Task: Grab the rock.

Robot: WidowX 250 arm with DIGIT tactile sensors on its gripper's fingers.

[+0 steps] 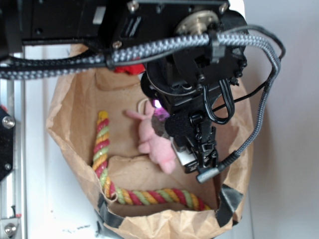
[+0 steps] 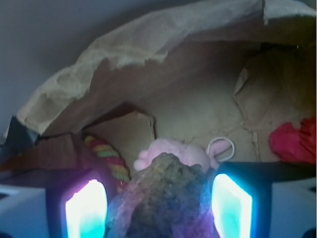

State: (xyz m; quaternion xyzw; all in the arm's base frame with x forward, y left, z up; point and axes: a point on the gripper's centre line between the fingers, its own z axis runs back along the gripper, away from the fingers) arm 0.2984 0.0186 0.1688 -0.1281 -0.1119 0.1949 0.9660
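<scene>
The rock [image 2: 166, 196] is a rough dark brown-grey lump that fills the gap between my two glowing pads [image 2: 232, 206] in the wrist view. My gripper [image 2: 158, 210] is shut on the rock, which touches both pads and sits above the pink plush toy [image 2: 173, 151]. In the exterior view the gripper [image 1: 160, 113] hangs over the middle of the brown paper bag [image 1: 75, 114]. Only a dark sliver of the rock [image 1: 160, 126] shows there, beside the plush toy [image 1: 154, 142], under the arm's black body.
A striped rope toy [image 1: 102, 149] curves along the bag's left and front sides. A crumpled red paper ball [image 2: 294, 141] lies at the bag's far end. The plush has a white loop [image 2: 220, 148]. The bag's walls rise all around.
</scene>
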